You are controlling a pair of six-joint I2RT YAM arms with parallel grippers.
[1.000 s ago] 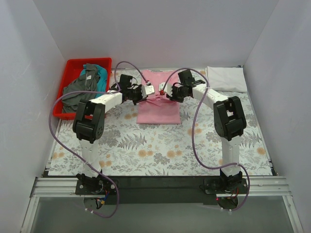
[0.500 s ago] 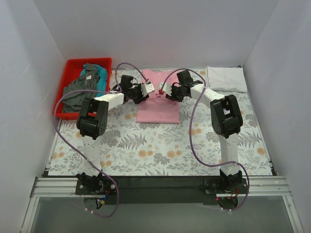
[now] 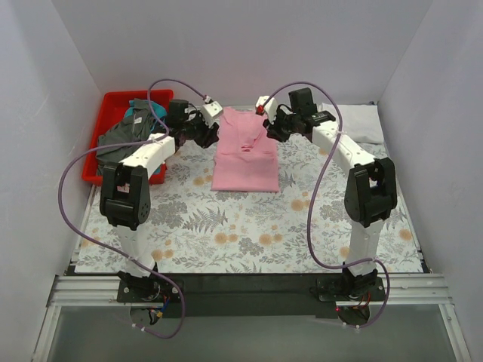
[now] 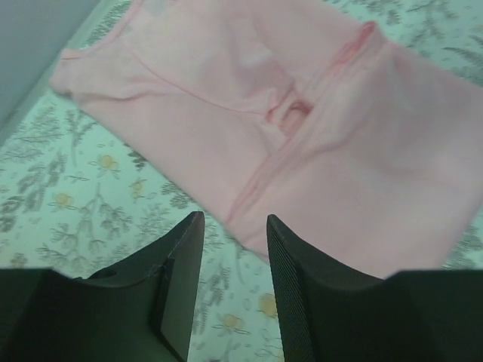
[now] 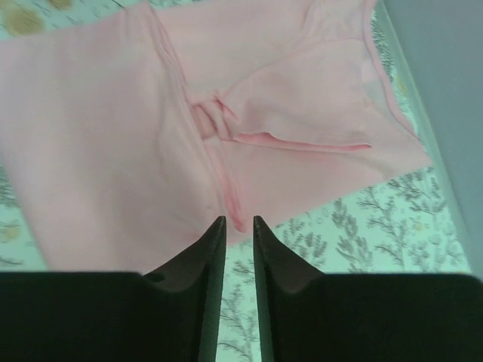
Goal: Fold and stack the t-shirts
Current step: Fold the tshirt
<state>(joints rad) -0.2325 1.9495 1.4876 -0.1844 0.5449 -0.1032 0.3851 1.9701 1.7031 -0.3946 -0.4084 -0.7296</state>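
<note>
The light pink t-shirt [image 3: 244,154] lies on the tablecloth at centre back, its sides folded inward. It fills the left wrist view [image 4: 302,128] and the right wrist view [image 5: 136,136]. My left gripper [image 3: 208,133] hovers above the shirt's left edge, open and empty [image 4: 235,219]. My right gripper [image 3: 272,130] hovers above the shirt's right edge, its jaws a narrow gap apart with nothing between them [image 5: 238,220]. A folded white t-shirt [image 3: 353,122] lies at the back right. The dark grey t-shirt [image 3: 121,137] and the teal t-shirt [image 3: 141,117] lie crumpled in the bin.
The red plastic bin [image 3: 113,98] stands at the back left, beside my left arm. The floral tablecloth [image 3: 249,226] covers the table. White walls close in the back and both sides. Purple cables loop from both arms.
Both grippers have let go of the pink shirt, risen and drawn apart toward the back. The shirt now lies flat on the table.
</note>
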